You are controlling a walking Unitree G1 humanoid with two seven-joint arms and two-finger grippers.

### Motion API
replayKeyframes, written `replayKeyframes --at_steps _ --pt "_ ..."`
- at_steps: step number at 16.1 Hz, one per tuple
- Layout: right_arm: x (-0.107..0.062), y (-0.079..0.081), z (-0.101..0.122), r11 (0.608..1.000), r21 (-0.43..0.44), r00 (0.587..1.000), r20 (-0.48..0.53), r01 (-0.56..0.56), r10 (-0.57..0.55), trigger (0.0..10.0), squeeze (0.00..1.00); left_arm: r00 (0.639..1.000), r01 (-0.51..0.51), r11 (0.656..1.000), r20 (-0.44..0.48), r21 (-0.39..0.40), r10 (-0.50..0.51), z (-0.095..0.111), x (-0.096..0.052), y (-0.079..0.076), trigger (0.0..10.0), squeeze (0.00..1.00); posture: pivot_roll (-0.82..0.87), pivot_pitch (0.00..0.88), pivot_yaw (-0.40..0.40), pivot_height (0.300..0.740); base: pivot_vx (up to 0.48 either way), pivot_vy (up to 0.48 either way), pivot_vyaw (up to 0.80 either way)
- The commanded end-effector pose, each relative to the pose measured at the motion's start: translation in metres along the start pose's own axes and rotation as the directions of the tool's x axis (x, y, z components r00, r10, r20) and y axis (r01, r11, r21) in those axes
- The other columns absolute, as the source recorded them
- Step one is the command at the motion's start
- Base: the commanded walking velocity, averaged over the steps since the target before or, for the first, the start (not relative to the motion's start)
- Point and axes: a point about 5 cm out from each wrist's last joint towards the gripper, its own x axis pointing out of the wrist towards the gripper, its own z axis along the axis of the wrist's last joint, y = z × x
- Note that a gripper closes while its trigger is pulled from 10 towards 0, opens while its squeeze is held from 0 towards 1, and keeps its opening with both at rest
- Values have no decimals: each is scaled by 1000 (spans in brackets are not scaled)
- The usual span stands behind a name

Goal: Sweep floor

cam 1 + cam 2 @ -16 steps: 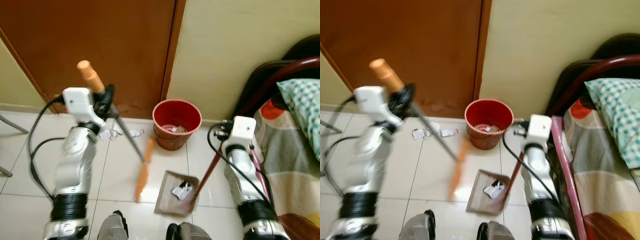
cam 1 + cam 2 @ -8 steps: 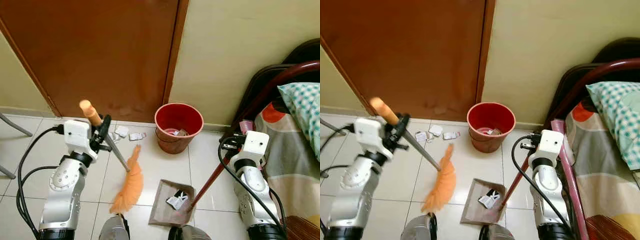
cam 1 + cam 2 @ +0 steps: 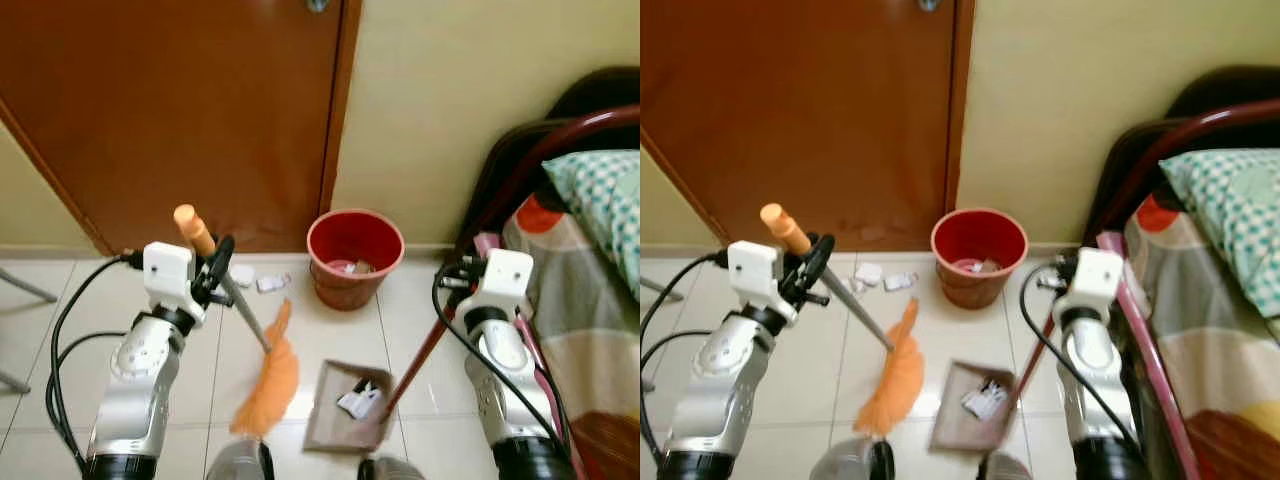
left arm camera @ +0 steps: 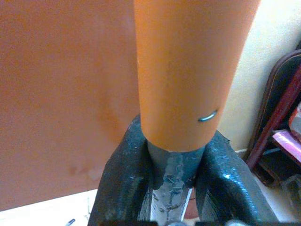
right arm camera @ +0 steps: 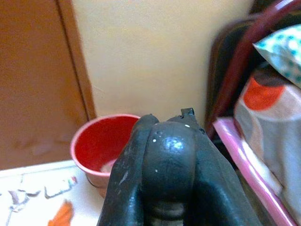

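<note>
My left gripper is shut on the grey shaft of a broom just below its orange grip. The shaft slants down to the orange bristles, which rest on the tiled floor just left of a brown dustpan. White paper scraps lie in the pan. Its reddish handle rises to my right gripper, which is shut on it beside the bed. More scraps lie on the floor by the door. A red bucket with some paper inside stands against the wall.
A brown door and a cream wall close off the space ahead. A bed with a dark red frame and patterned bedding lines the right side. Grey chair legs stand at the far left.
The broom head, a thin blur one second ago, has settled with its bristles spread on the floor beside the dustpan. The whole view has shifted. Both grippers keep their hold.
</note>
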Motion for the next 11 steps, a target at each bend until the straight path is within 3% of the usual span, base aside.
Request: replayKeyframes --at_steps 1,6,11 --pt "3 0 6 1000 13 1000 25 1 -1 10000 0 1000 3 1000 -9 17 -3 -2 -2 1 10000 0 23 60 -40 740 277 337 0" --pt "4 2 4 1000 13 1000 20 -4 4 10000 0 1000 15 1000 -8 10 -15 -3 -1 -4 10000 0 29 60 -38 740 276 324 0" --pt "1 -6 -2 999 15 1000 2 30 -30 10000 0 999 27 1000 -36 -13 -28 -11 -7 -10 10000 0 27 62 -27 740 0 0 0"
